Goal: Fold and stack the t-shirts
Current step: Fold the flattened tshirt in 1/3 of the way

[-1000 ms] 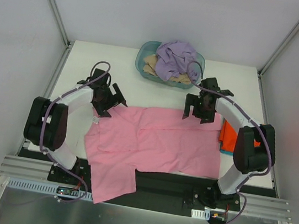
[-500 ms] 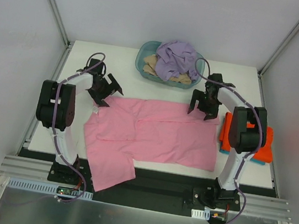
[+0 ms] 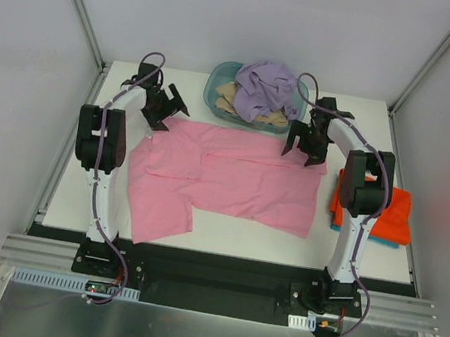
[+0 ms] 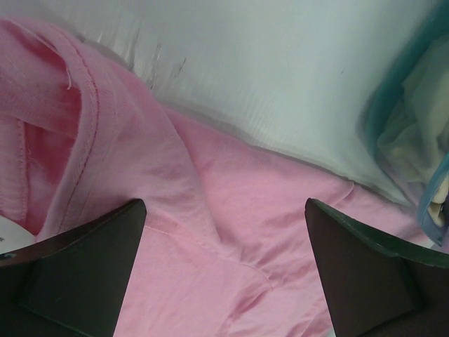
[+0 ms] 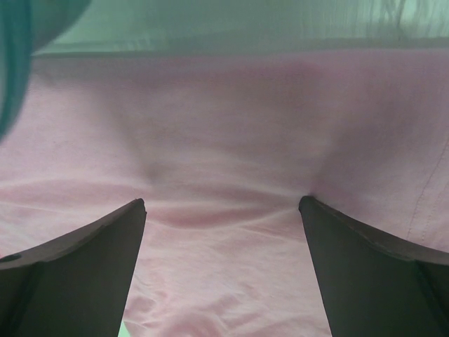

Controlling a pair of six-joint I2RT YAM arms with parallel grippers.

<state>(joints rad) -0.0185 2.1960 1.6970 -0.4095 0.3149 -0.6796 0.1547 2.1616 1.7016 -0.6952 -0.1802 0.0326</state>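
Contact unclear: left claw (image 3: pixel 168 110) and right claw (image 3: pixel 305 150) are gaping wide over the pink shirt's (image 3: pixel 232 178) far corners, toward the bench's (image 3: pixel 366 121) far edge.

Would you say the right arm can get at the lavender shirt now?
Probably yes: the right gripper is open beside the basket, and the lavender shirt lies uncovered on top.

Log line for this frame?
pink shirt: partly folded | left gripper: open over its far edge | right gripper: open over its far edge | orange shirt: folded, right side
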